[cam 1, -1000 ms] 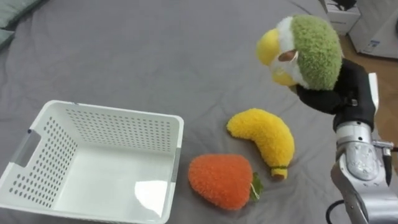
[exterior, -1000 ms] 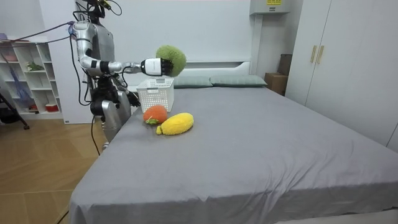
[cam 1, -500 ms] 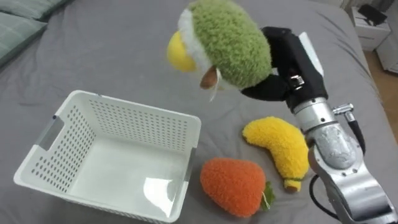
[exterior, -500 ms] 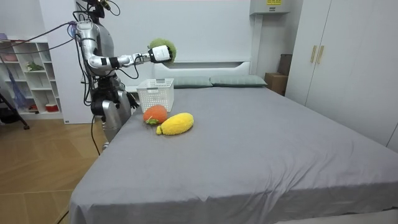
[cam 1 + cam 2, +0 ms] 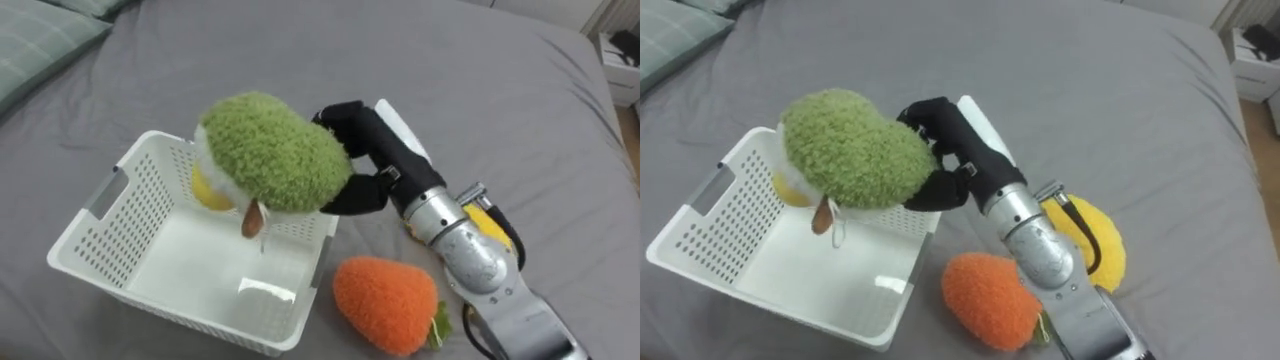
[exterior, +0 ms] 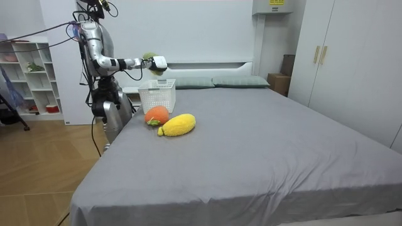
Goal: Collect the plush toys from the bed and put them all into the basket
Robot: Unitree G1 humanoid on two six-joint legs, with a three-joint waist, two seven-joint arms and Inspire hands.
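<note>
My right hand (image 5: 362, 165) (image 5: 945, 160) is shut on a fluffy green plush toy (image 5: 275, 155) (image 5: 855, 150) with a yellow and white front, holding it in the air above the white perforated basket (image 5: 120, 225) (image 5: 710, 225) that stands on the grey bed. An orange plush toy (image 5: 385, 305) (image 5: 990, 300) lies on the bed right of the basket. A yellow plush toy (image 5: 1095, 240) (image 5: 490, 225) lies beyond it, partly hidden by my forearm. In the room view I stand at the bed's corner with the right hand (image 6: 156, 62) held out over the basket (image 6: 156, 95).
Grey-green pillows (image 5: 45, 25) lie at the far left. The grey bed (image 5: 470, 90) spreads wide beyond the toys. A white box (image 5: 1255, 45) stands on the floor past the bed's right edge. White shelves (image 6: 31, 81) stand behind me in the room view.
My right hand has carried the green plush toy leftward and lower, from above the yellow toy to over the basket. My head view has shifted as well.
</note>
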